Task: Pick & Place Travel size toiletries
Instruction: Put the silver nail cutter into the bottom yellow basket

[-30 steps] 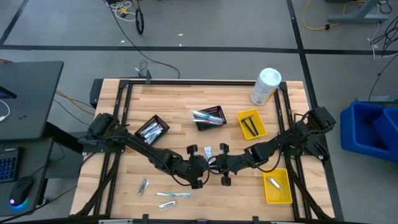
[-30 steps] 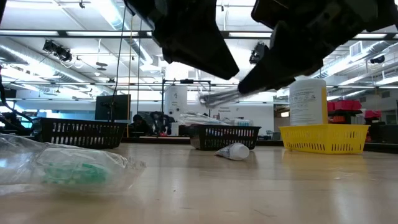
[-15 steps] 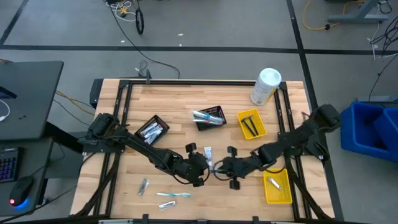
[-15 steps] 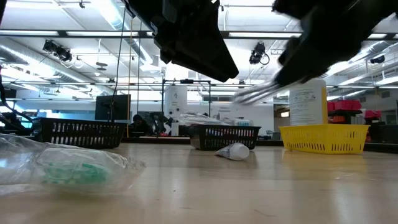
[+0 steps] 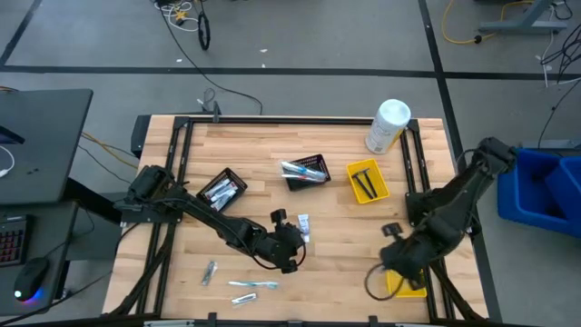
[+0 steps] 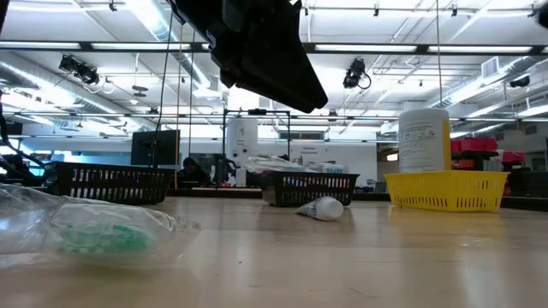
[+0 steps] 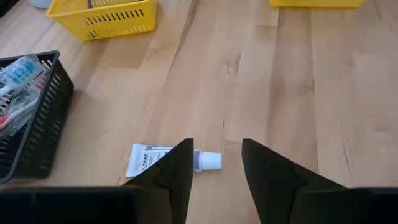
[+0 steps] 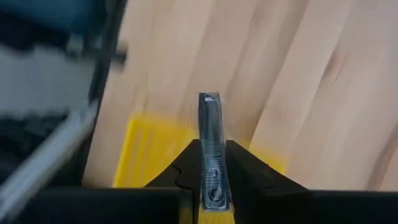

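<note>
Pinching a silvery nail clipper (image 8: pixel 211 146) in the right tool (image 8: pixel 210 163), hovering over the yellow tray (image 8: pixel 149 146) (left tool (image 7: pixel 216 163) spread above the toothpaste tube (image 7: pixel 169 160)).

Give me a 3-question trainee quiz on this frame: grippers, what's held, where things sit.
1. True or false: the right gripper is shut on a slim metal nail clipper.
2. What lies just ahead of the open left gripper on the table? A) a razor B) a mini toothpaste tube C) a toothbrush
3. Fill in: in the high view the right gripper is over the near yellow ____ at the table's right side.

Key
1. True.
2. B; it lies flat on the wood, not gripped.
3. tray.
</note>
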`<state>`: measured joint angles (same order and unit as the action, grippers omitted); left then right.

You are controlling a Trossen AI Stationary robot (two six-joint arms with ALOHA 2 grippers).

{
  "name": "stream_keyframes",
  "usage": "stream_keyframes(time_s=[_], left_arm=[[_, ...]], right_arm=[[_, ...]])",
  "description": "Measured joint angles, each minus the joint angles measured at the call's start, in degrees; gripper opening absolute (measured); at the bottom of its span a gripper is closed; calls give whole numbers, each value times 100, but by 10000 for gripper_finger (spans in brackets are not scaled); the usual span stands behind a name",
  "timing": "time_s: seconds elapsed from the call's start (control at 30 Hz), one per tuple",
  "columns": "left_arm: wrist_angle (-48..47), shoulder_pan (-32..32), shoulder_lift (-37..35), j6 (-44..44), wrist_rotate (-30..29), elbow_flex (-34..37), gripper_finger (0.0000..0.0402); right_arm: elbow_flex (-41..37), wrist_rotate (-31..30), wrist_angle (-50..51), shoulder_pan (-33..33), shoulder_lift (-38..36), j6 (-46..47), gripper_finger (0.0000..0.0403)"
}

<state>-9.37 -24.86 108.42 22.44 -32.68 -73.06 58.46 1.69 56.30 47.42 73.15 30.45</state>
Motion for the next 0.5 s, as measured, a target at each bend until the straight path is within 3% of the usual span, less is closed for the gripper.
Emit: stream_keyframes(time_s=[0.2, 0.5], left_arm=[[-4, 39, 2, 67, -175, 2, 144], [5, 136, 2, 124, -90, 4, 144]], right_arm=[[-284, 530, 841, 771, 46, 264, 56], [-826, 487, 107, 1153, 41, 476, 64]])
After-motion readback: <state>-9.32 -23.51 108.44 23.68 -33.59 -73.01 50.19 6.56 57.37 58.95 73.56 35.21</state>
